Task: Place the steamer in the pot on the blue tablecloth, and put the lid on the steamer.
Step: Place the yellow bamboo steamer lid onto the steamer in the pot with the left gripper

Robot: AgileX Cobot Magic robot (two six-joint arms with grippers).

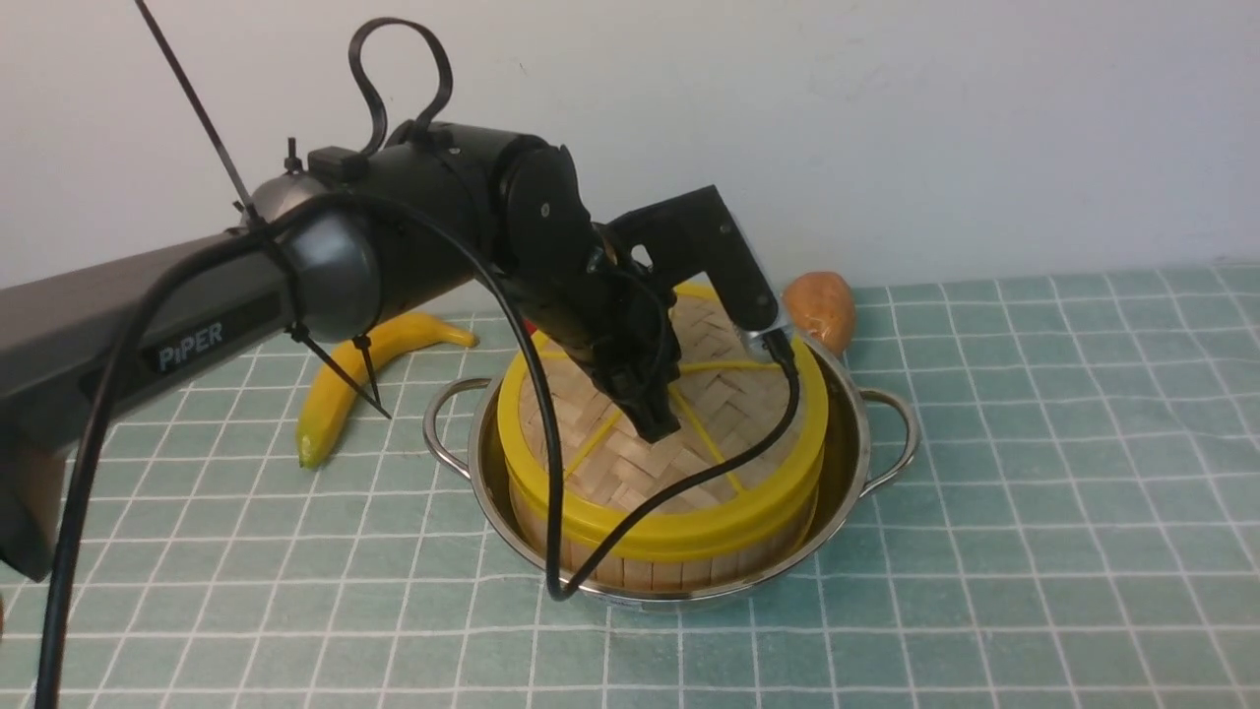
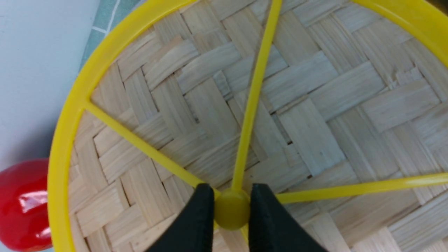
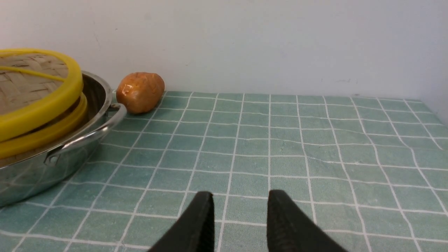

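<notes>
The steel pot (image 1: 849, 445) stands on the blue tablecloth (image 1: 1034, 492), and the bamboo steamer (image 1: 640, 569) sits inside it. The woven lid (image 1: 630, 475) lies over the steamer. In the right wrist view a thin dark gap shows between the lid's rim (image 3: 42, 106) and the steamer's rim (image 3: 52, 135). My left gripper (image 1: 655, 423) reaches down onto the lid's middle. It is shut on the small yellow knob (image 2: 232, 209) where the spokes meet. My right gripper (image 3: 239, 204) is held well above bare cloth to the right of the pot (image 3: 70, 154), open with nothing between its fingers.
A yellow banana (image 1: 364, 379) lies left of the pot. An orange-brown lump (image 1: 820, 307) sits behind it by the wall, also in the right wrist view (image 3: 140, 91). A shiny red object (image 2: 21, 204) shows past the lid's rim. The white wall closes the back.
</notes>
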